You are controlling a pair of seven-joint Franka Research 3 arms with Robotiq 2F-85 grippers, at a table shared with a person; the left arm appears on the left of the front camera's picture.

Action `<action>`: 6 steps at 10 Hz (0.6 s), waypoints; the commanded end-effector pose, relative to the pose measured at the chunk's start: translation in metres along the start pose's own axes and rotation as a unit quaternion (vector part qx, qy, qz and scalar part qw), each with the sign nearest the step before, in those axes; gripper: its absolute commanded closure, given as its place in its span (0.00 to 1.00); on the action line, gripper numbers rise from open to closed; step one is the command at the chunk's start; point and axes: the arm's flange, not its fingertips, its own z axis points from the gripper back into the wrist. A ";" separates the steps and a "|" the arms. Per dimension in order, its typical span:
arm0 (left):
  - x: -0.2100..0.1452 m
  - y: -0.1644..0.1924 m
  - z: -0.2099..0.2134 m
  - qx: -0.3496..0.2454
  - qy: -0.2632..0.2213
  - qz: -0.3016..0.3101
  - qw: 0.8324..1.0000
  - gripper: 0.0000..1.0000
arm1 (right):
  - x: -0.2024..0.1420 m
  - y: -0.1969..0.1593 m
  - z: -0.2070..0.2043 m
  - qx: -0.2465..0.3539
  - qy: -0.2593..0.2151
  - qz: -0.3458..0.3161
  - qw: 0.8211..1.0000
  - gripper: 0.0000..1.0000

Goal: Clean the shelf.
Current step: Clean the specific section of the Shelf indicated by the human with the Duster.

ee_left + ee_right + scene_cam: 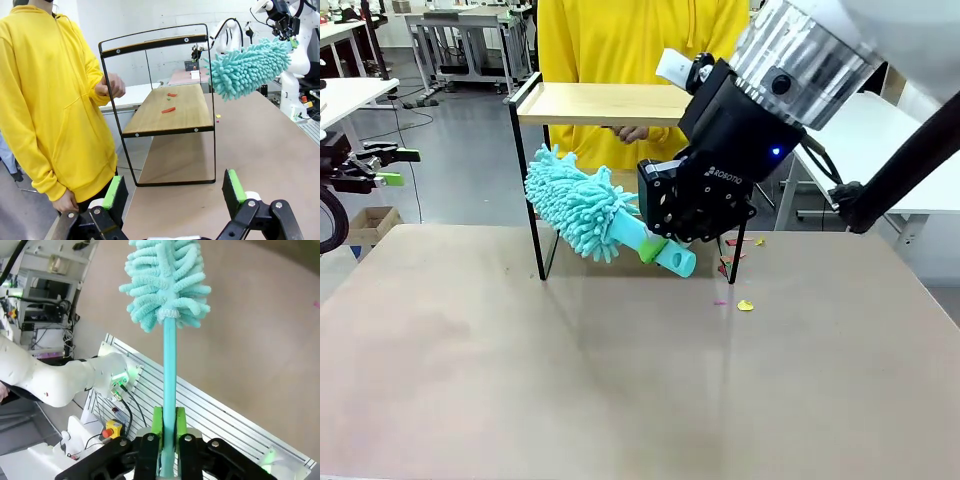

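the shelf [605, 103] stands at the far middle of the surface [620, 390], just in front of a person in a yellow hoodie [640, 40]. in the front view its right side and most of its lower board are hidden behind the right gripper [655, 248] and the fluffy head of a teal duster [582, 205]. the right fingers are clenched on the duster's handle, whose short end pokes out below them. the head sits at the shelf's open front, between the two boards in height; whether it touches wood cannot be told. the left wrist view looks at the shelf end-on and shows the lower board bare, with a few red scraps [168, 110] lying on it. there the left gripper [175, 192] has its fingers released and spread wide, grasping nothing. small coloured bits [745, 305] lie on the surface near the shelf's right foot, too small to make out. the person's hand [114, 86] is raised behind the shelf, below the top board.
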 end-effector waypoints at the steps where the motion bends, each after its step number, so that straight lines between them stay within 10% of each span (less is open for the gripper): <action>1: 0.002 -0.001 -0.001 -0.001 0.000 -0.001 1.000 0.00 | 0.001 -0.003 0.006 0.000 0.008 0.018 1.000 0.87; 6: 0.002 -0.001 -0.001 -0.001 0.000 -0.001 1.000 0.00 | 0.039 0.055 -0.068 -0.121 -0.157 -0.049 0.979 0.87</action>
